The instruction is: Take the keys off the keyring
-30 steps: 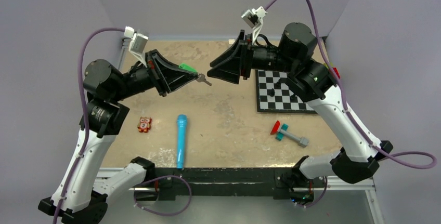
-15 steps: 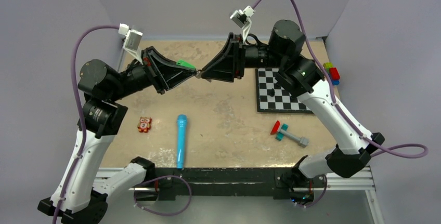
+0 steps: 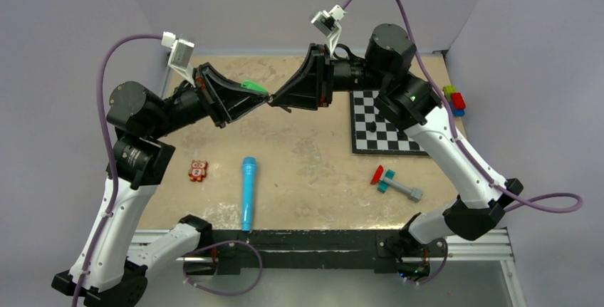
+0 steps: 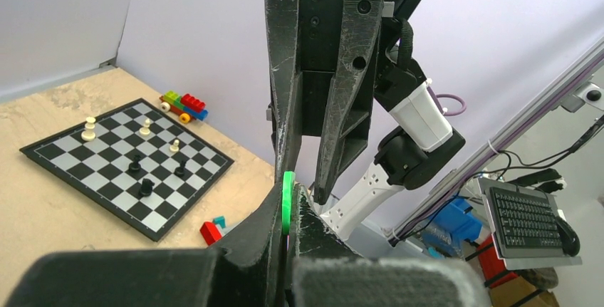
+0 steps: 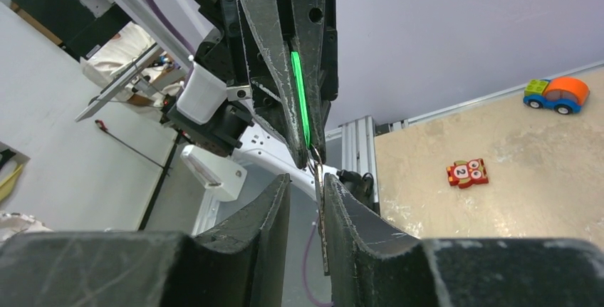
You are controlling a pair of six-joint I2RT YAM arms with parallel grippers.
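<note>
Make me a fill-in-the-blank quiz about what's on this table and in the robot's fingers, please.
The left fingers pinch a tag coloured ____. The checkered board is for playing ____. The microphone is coloured ____. The owl tile shows the number ____.
Missing words: green, chess, blue, 2.

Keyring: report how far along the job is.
Done: the left gripper is shut on the green tag and holds it up above the table. In hand: the right gripper has its jaws apart on either side of a key hanging below the tag. Left: no key looks free yet, so the likely next steps are to close on it and pull it free.
</note>
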